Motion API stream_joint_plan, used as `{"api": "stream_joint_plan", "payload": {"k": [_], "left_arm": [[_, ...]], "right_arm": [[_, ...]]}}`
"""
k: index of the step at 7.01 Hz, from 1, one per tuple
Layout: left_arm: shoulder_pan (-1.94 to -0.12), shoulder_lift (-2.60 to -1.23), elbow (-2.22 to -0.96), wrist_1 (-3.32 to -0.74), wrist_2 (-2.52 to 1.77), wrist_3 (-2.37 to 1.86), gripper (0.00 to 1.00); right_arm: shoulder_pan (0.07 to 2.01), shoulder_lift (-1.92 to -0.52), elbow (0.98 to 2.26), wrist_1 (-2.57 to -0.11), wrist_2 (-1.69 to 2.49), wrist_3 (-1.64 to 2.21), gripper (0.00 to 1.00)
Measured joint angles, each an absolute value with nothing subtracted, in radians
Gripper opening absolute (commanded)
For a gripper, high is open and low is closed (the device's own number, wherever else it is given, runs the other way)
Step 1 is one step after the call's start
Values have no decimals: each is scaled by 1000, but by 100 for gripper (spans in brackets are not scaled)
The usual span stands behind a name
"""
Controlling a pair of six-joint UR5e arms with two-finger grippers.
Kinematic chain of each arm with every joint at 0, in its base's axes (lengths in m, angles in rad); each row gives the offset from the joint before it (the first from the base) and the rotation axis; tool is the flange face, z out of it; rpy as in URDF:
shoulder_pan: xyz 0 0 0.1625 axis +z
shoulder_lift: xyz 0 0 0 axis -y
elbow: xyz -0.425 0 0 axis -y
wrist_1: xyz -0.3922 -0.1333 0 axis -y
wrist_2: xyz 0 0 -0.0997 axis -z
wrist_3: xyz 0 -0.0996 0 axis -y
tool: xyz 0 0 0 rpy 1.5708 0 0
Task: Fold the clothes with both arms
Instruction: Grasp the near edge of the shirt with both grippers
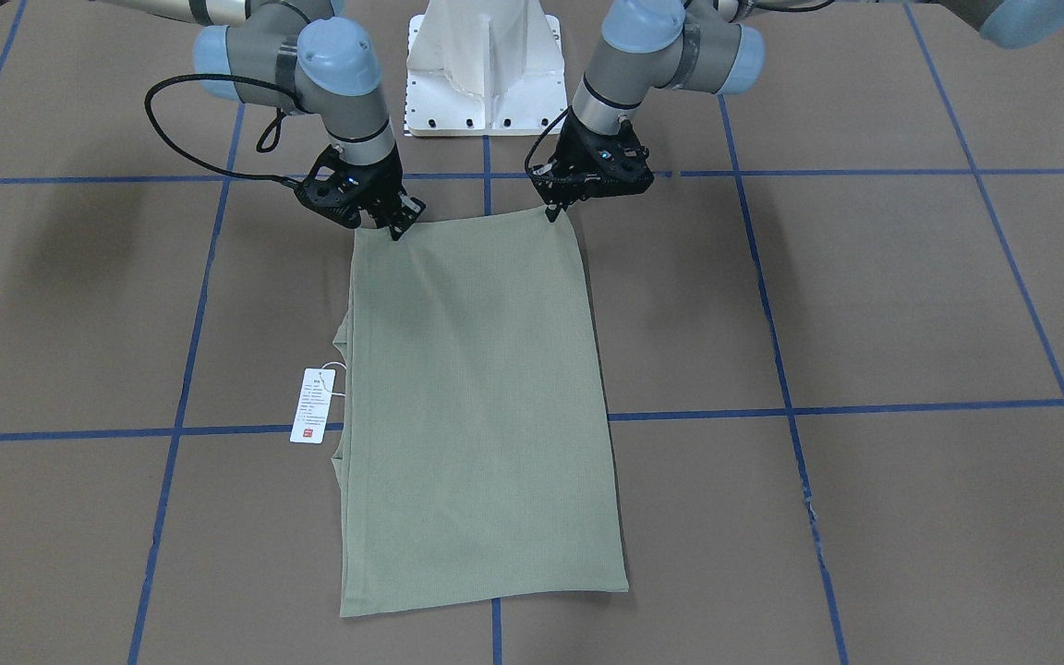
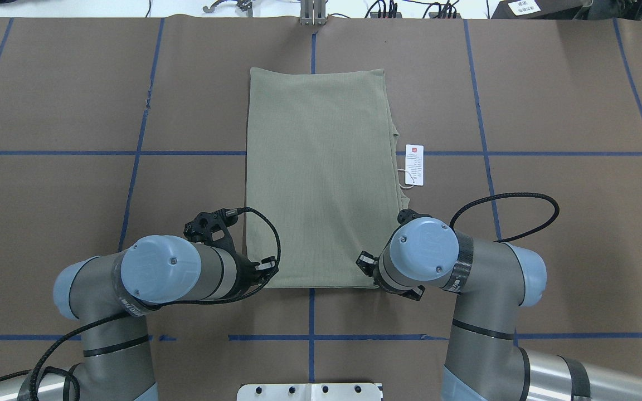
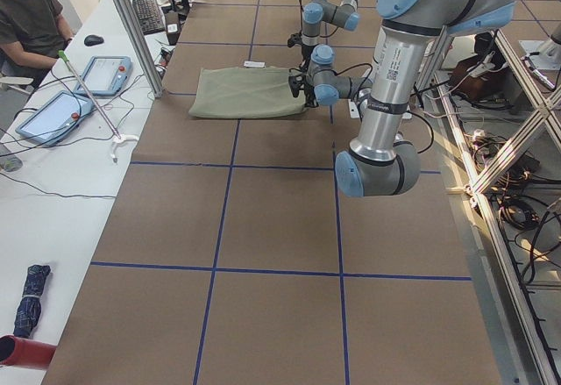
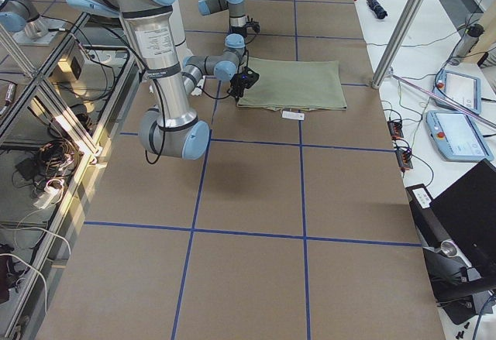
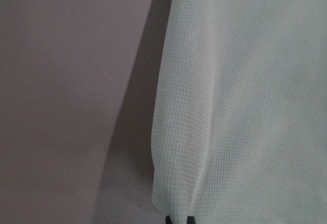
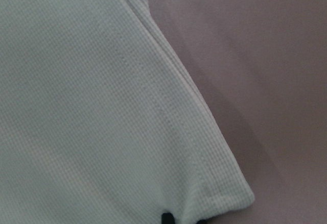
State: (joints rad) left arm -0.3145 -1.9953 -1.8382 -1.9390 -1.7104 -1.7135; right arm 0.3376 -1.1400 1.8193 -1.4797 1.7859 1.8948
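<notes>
The sage-green shirt (image 1: pixel 477 416) lies folded into a long, smooth rectangle on the brown tabletop (image 1: pixel 864 305), midway between the tabletop's left and right edges. Its length runs from the robot's side toward the opposite edge, and its far short end lies near that edge. The white hang tag (image 1: pixel 312 406) lies flat on the tabletop just beside the shirt's long side on the robot's right, joined to it by a thin string, at about half the shirt's length. Layered edges of cloth peek out along that same side.

Both arms reach down to the shirt's short end nearest the white pedestal (image 1: pixel 486 65). The left arm (image 1: pixel 643 55) has its left fingers (image 1: pixel 552 214) pressed together on the corner on the robot's left; its wrist view shows the dark fingertips (image 5: pixel 190 219) close together at the very corner of the ribbed cloth, with a shadow under the cloth's edge. The right arm (image 1: pixel 338 74) has its right fingers (image 1: pixel 396 228) closing on the other near corner, and its wrist view shows that hemmed corner right at the fingertips (image 6: pixel 166 218)
</notes>
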Motion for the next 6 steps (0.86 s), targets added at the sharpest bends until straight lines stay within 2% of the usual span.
{"api": "stream_joint_plan", "payload": {"k": [4, 6], "left_arm": [[-315, -1994, -1841, -1938, -1709, -1714, 0], [-294, -1981, -1893, -1932, -1702, -1719, 0]], "right_arm": [[356, -1128, 1832, -1478, 1792, 1895, 0], [363, -1150, 1890, -1479, 1807, 1893, 0]]}}
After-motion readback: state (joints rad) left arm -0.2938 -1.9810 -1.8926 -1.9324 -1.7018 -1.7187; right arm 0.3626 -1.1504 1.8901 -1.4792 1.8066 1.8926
